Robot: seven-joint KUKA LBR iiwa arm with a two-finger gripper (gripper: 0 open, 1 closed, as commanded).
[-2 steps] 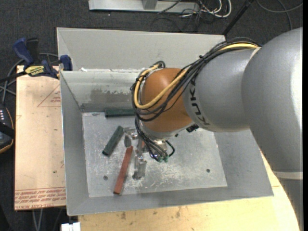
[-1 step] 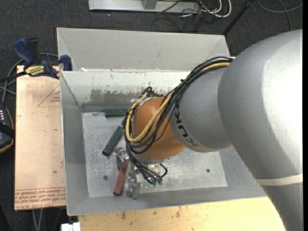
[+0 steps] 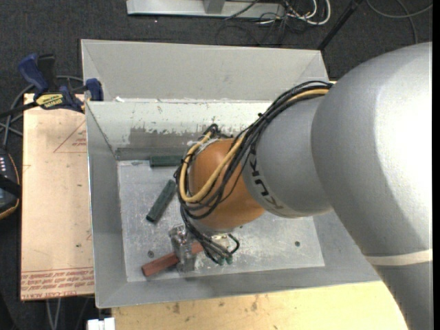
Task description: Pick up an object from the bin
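My gripper point(image 3: 184, 248) is low in the bin near the front wall, left of the middle, under the orange cover. It stands right at the right end of a flat reddish-brown stick point(image 3: 158, 266) that lies on the floor and points toward the front left corner. The gripper's metal parts hide part of the stick. A dark green bar point(image 3: 161, 200) lies slanted on the floor a short way behind and left of the gripper.
A second dark bar point(image 3: 163, 161) lies along the foot of the back wall. The arm with its orange cover and cables hides the middle and right of the bin. The front wall is close to the gripper.
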